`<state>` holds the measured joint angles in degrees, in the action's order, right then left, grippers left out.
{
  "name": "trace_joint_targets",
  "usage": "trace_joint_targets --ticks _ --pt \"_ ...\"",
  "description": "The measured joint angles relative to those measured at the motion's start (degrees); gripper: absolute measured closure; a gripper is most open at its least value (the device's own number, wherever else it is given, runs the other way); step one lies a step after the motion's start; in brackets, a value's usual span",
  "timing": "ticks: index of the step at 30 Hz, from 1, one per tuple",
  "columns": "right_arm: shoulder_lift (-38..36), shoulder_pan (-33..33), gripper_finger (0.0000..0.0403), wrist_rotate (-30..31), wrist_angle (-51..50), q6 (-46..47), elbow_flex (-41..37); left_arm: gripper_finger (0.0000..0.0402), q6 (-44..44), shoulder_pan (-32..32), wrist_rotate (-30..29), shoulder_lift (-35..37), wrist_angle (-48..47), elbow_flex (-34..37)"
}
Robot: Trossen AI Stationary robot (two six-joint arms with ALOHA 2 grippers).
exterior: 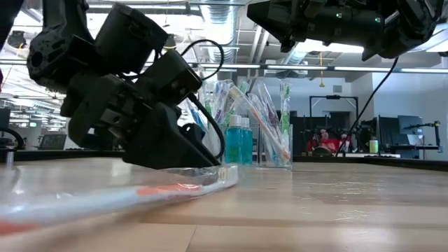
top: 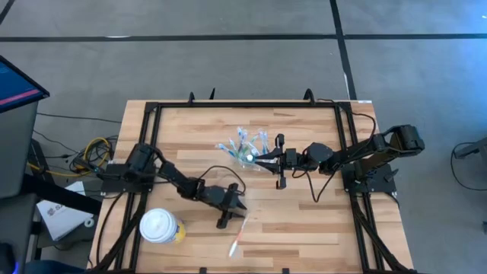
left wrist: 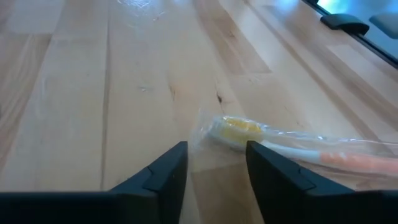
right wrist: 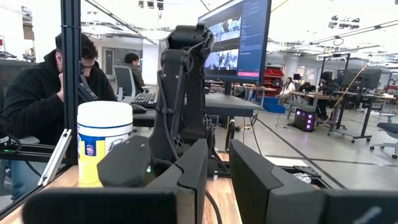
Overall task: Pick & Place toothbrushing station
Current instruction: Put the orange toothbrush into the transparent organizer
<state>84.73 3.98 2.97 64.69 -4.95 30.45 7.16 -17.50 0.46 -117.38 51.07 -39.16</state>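
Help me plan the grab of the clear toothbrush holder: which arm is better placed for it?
Right, probably. The right gripper hovers slightly open well above the clear toothbrush holder. The left gripper is lower on the table, open, at a wrapped toothbrush.

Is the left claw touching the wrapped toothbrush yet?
Cannot tell. In the left wrist view the open left claw straddles the wrapped toothbrush, its wrapper reaching between the fingers, but neither contact nor gap shows plainly.

Grey floor (top: 228, 61), desks with a large monitor (right wrist: 239, 37), perhaps ducted ceiling (exterior: 224, 17).
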Motion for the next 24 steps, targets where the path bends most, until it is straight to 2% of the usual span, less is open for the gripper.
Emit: trace_joint_targets --ticks 4,9,16,24 --pt "0.0 0.01 0.0343 0.01 0.0 0.0 0.01 0.029 0.34 0.85 1.12 0.08 -0.28 0.0" --pt "0.0 0.01 0.0343 0.01 -0.23 0.0 0.01 0.0385 0.46 1.14 0.67 0.09 -0.48 0.0" --pt "0.0 0.0 0.0343 0.01 -1.07 0.0 0.01 0.0398 1.29 0.92 3.5 1.31 -1.64 0.26" --pt "0.0 0.11 0.0343 -0.01 -1.44 0.0 -0.02 0.0396 1.26 0.81 3.0 5.27 -2.35 0.7"
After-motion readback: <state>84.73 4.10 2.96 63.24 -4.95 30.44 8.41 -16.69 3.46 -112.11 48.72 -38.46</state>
